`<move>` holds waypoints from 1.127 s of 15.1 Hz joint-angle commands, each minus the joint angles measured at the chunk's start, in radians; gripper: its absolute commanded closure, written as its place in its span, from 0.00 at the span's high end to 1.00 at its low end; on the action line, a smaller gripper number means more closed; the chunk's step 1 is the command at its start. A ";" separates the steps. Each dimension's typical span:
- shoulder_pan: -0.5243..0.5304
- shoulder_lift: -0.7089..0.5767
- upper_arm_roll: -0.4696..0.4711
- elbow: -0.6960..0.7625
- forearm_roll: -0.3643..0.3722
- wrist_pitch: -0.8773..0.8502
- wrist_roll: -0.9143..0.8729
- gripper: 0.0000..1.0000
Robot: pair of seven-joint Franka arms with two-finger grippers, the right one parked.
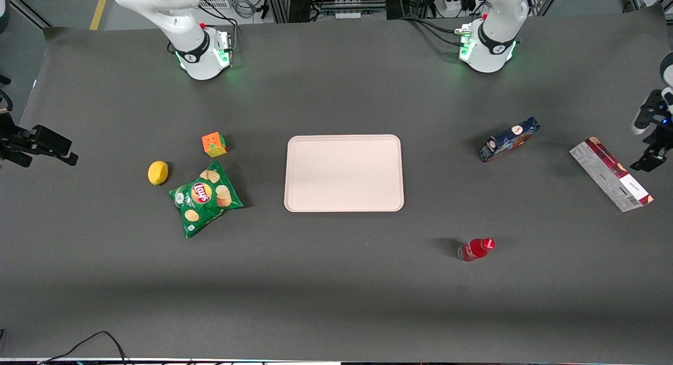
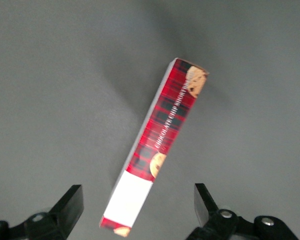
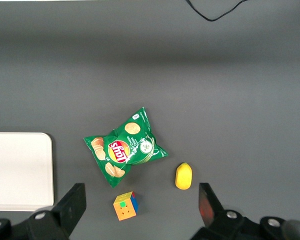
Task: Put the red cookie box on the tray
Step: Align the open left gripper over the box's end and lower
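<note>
The red cookie box (image 1: 610, 173) stands on its long narrow side on the dark table toward the working arm's end, its grey-white printed panel facing sideways. In the left wrist view the red cookie box (image 2: 157, 145) shows its tartan face and white label patch. My gripper (image 1: 649, 154) hangs open above the table beside the box. From the wrist, the gripper (image 2: 137, 200) has its fingers spread wide on either side of the label end, touching nothing. The pale pink tray (image 1: 344, 173) sits mid-table with nothing on it, well apart from the box.
A dark blue cookie box (image 1: 509, 139) lies between the tray and the red box. A small red bottle (image 1: 476, 249) lies nearer the front camera. A green chips bag (image 1: 205, 198), a lemon (image 1: 157, 172) and a puzzle cube (image 1: 214, 144) sit toward the parked arm's end.
</note>
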 commanded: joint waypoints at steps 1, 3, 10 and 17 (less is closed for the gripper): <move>0.008 0.101 -0.004 0.006 -0.136 0.091 0.145 0.98; 0.009 0.134 -0.002 0.010 -0.161 0.107 0.161 0.99; 0.034 0.186 -0.002 0.010 -0.159 0.156 0.164 0.99; 0.037 0.240 -0.002 0.012 -0.188 0.191 0.162 0.98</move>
